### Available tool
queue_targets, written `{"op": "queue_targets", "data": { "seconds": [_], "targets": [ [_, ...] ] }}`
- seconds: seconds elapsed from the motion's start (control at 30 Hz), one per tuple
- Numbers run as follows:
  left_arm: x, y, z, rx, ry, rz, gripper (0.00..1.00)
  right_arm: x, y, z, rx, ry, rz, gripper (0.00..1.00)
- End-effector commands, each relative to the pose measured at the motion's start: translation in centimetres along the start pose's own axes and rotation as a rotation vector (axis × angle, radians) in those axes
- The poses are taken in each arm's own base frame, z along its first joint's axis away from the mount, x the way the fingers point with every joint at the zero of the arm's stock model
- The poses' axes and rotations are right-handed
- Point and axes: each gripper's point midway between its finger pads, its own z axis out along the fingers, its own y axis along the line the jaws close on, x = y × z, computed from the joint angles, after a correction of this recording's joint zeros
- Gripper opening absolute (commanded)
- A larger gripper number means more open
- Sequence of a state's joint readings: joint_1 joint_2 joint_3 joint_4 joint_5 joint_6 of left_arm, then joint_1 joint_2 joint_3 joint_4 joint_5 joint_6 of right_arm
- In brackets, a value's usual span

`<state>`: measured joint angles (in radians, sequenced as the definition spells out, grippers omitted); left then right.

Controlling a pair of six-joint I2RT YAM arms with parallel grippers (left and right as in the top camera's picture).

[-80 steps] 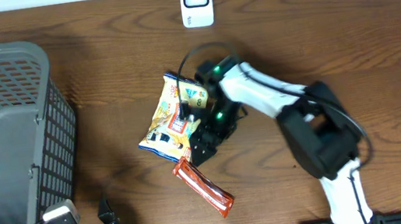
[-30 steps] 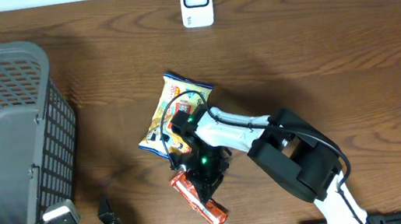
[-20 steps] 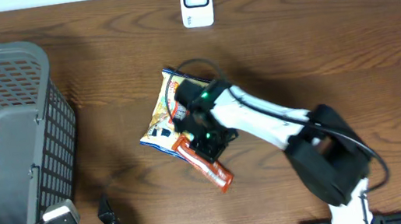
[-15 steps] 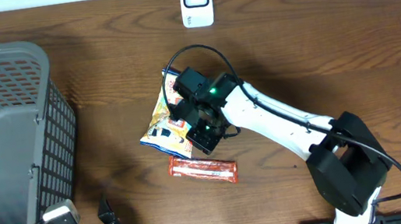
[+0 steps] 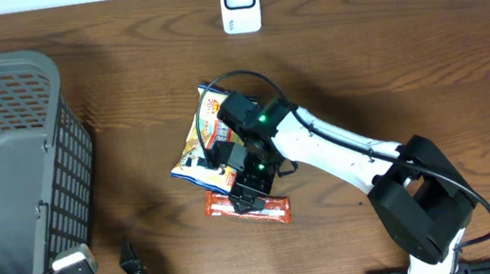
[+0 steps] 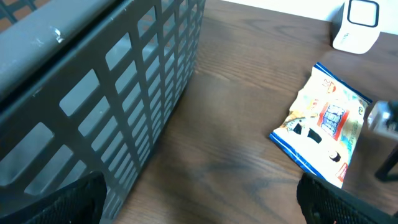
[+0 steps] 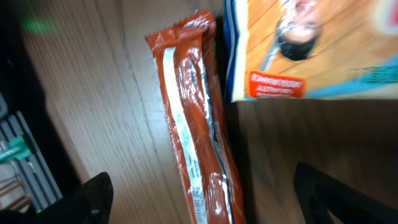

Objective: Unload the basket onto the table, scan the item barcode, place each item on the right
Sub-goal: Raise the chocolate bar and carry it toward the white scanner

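R gripper (image 5: 250, 186) spread, pinching nothing, over the red foil snack bar (image 5: 273, 212).
Bar lies flat on the brown wood table (image 5: 404, 38), just below the yellow-blue crisp bag (image 5: 206, 147). Its long axis runs approx left-right in overhead, and lengthwise betw. the R fingers (image 7: 87, 196) in wrist view, so the jaws straddle its narrow width. L gripper (image 6: 208, 208), also spread and empty, sits well apart by the grey plastic basket (image 5: 0, 171); R arm is nearer.

Red-orange snack bar (image 5: 253, 209) lies flat on the table (image 5: 404, 38), sealed, back seam and pale print strip facing up under my right wrist camera. It's just beside the chip bag (image 5: 196, 159)'s lower edge. White scanner (image 5: 239, 1) stands well apart.
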<state>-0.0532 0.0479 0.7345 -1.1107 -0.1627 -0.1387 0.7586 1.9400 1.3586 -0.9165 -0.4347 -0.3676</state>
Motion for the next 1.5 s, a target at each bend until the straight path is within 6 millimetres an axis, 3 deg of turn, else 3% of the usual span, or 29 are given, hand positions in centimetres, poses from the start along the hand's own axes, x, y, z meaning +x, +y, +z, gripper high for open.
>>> {"op": "queue_targets", "data": {
  "seconds": [0.0, 0.23, 0.47, 0.53, 0.57, 0.6, 0.77, 0.9, 0.93, 1.07, 1.17, 1.33, 1.47],
  "targets": [
    [-0.2, 0.1, -0.1, -0.004, -0.009, -0.013, 0.98, 1.2, 1.1, 2.1, -0.058, 0.036, -0.068, 0.86],
    [-0.2, 0.1, -0.1, -0.004, -0.009, -0.013, 0.98, 0.6, 1.5, 3.3, -0.025, 0.043, -0.089, 0.84],
    [-0.2, 0.1, -0.1, -0.004, -0.009, -0.013, 0.98, 3.1, -0.6, 7.0, 0.171, 0.221, -0.057, 0.76],
    [-0.2, 0.1, -0.1, -0.004, -0.009, -0.013, 0.98, 3.7, -0.5, 7.8, 0.163, 0.252, -0.055, 0.65],
    [-0.2, 0.1, -0.1, -0.004, -0.009, -0.013, 0.98, 4.2, -0.5, 8.0, 0.16, 0.273, -0.055, 0.51],
    [-0.2, 0.1, -0.1, -0.004, -0.009, -0.013, 0.98, 4.3, -0.5, 8.0, 0.157, 0.279, -0.056, 0.46],
    [-0.2, 0.1, -0.1, -0.004, -0.009, -0.013, 0.98, 4.9, 0.6, 7.9, 0.072, 0.289, -0.049, 0.43],
    [-0.2, 0.1, -0.1, -0.004, -0.009, -0.013, 0.98, 5.6, 1.1, 7.9, 0.052, 0.317, -0.025, 0.15],
    [-0.2, 0.1, -0.1, -0.004, -0.009, -0.013, 0.98, 5.7, 1.2, 8.1, 0.048, 0.321, -0.018, 0.03],
    [-0.2, 0.1, -0.1, -0.004, -0.009, -0.013, 0.98, 5.5, 1.0, 8.5, 0.068, 0.316, 0.059, 0.01],
    [-0.2, 0.1, -0.1, -0.004, -0.009, -0.013, 0.98, 3.8, 0.4, 6.9, 0.099, 0.283, 0.179, 0.01],
    [-0.2, 0.1, -0.1, -0.004, -0.009, -0.013, 0.98, -3.2, 2.0, -2.0, -0.057, 0.029, 0.226, 0.01],
    [-0.2, 0.1, -0.1, -0.004, -0.009, -0.013, 0.98, -5.9, 4.3, -7.0, -0.219, -0.168, 0.201, 0.01]
  ]
}}
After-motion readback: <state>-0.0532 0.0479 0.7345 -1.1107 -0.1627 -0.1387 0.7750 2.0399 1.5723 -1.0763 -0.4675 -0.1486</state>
